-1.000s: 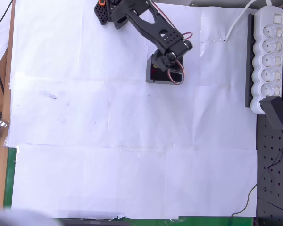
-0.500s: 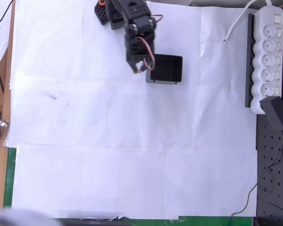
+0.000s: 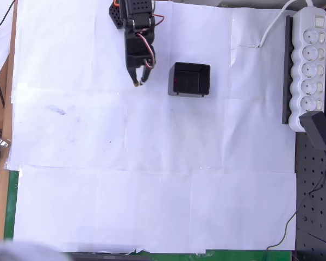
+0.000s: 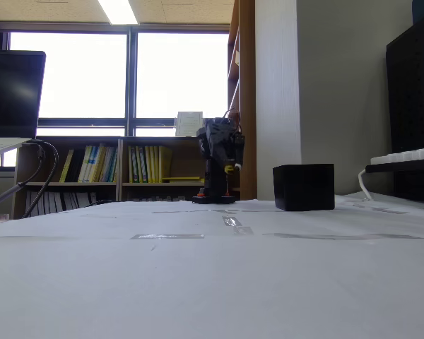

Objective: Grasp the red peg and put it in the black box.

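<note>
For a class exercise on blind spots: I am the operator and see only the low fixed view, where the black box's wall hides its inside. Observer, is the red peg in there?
Observer: Yes. In the overhead view the red peg lies inside the black box, close to its left wall.
Operator: And where is the gripper relative to the box?
Observer: In the overhead view the gripper is left of the box and apart from it, over the white paper.

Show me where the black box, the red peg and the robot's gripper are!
black box (image 3: 205,81): overhead view, on its right wall.
red peg (image 3: 176,81): overhead view, the tiny red spot inside the box.
gripper (image 3: 138,83): overhead view, between the fingertips, left of the box.
</note>
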### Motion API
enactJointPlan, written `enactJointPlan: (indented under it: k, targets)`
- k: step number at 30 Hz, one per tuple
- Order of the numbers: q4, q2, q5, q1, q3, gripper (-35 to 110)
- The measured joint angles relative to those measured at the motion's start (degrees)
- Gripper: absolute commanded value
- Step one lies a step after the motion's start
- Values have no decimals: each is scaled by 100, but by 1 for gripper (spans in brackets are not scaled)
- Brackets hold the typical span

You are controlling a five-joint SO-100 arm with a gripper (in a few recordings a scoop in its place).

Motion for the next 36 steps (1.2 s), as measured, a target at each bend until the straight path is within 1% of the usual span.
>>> enactJointPlan:
  k: [6,10,12,18,22,30,36]
  targets:
    - [9,-1257,-229,149,-914,0]
    - [62,-1661,-352,387,-1028,0]
    - [246,-1819,-396,483,-1028,0]
    - [1652,-2312,-396,466,-1028,0]
    - [2628,-2312,-396,475,-1028,0]
    - [3832,-2312,-396,580,-1028,0]
    - [3964,-2312,-185,580,-1028,0]
